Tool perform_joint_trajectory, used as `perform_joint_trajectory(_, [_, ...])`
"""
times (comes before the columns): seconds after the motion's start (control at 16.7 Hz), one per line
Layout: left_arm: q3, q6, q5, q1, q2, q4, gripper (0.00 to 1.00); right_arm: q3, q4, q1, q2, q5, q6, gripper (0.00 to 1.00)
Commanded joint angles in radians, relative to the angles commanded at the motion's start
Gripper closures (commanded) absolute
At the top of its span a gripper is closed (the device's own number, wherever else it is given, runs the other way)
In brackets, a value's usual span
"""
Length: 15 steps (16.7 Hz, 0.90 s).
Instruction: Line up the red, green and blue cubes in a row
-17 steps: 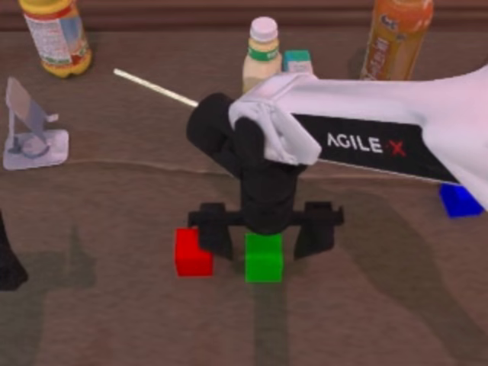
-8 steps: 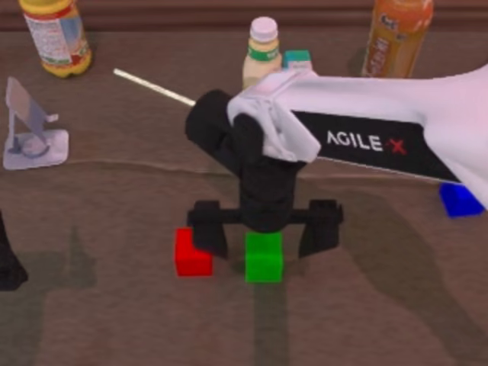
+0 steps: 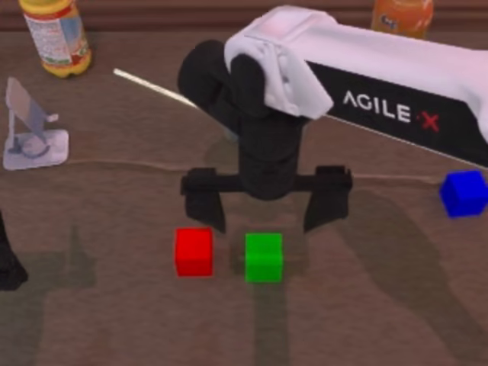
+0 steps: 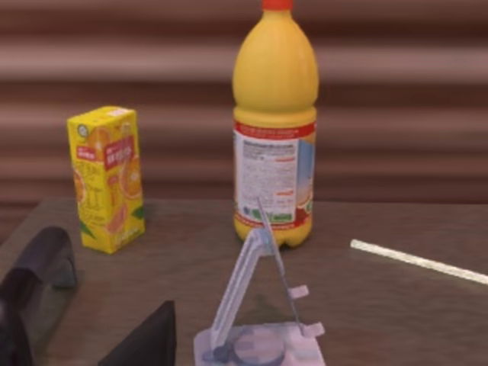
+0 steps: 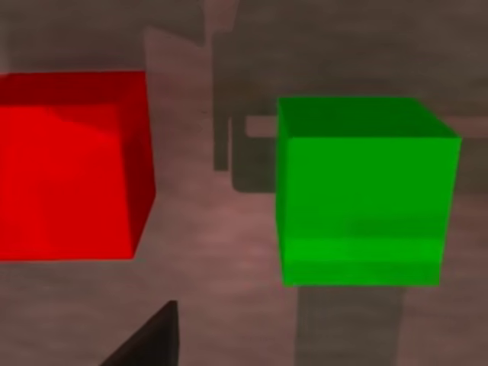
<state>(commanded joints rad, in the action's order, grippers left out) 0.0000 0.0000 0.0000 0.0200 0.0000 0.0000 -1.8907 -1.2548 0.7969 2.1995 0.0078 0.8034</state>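
The red cube (image 3: 194, 252) and the green cube (image 3: 264, 258) lie side by side near the table's front middle, a small gap between them. The blue cube (image 3: 463, 193) sits apart at the right edge. My right gripper (image 3: 265, 216) hangs open above and just behind the green cube, holding nothing. In the right wrist view the red cube (image 5: 72, 164) and green cube (image 5: 362, 191) fill the picture, with one dark fingertip (image 5: 152, 339) showing. My left arm (image 3: 8, 267) is parked at the left edge, two fingertips (image 4: 149, 343) low in its wrist view.
A yellow bottle (image 3: 55, 38) stands at the back left and an orange bottle (image 3: 402, 14) at the back right. A clear phone stand (image 3: 30, 133) sits at the left, a white stick (image 3: 152, 86) behind the arm. The left wrist view also shows a juice carton (image 4: 107, 187).
My right gripper has risen off the green cube and drawn back, still open. The arm swung toward the back, uncovering the blue cube. The cubes have not moved.
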Motion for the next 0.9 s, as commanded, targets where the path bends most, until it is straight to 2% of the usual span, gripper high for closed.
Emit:
perform_joint_trajectory(0.24, [0.0, 0.0, 0.0, 0.0, 0.0, 0.0, 0.0, 0.003, 0.003, -0.008, 0.003, 0.0, -0.002, 0.0])
perform_joint_trajectory(0.42, [0.0, 0.0, 0.0, 0.0, 0.0, 0.0, 0.0, 0.023, 0.014, -0.067, -0.009, 0.0, -0.07, 0.0])
perform_joint_trajectory(0.6, [0.0, 0.0, 0.0, 0.0, 0.0, 0.0, 0.0, 0.069, 0.036, -0.197, -0.032, -0.002, -0.22, 0.0])
perform_joint_trajectory(0.9, [0.0, 0.0, 0.0, 0.0, 0.0, 0.0, 0.0, 0.177, 0.078, -0.474, -0.08, -0.004, -0.578, 0.0])
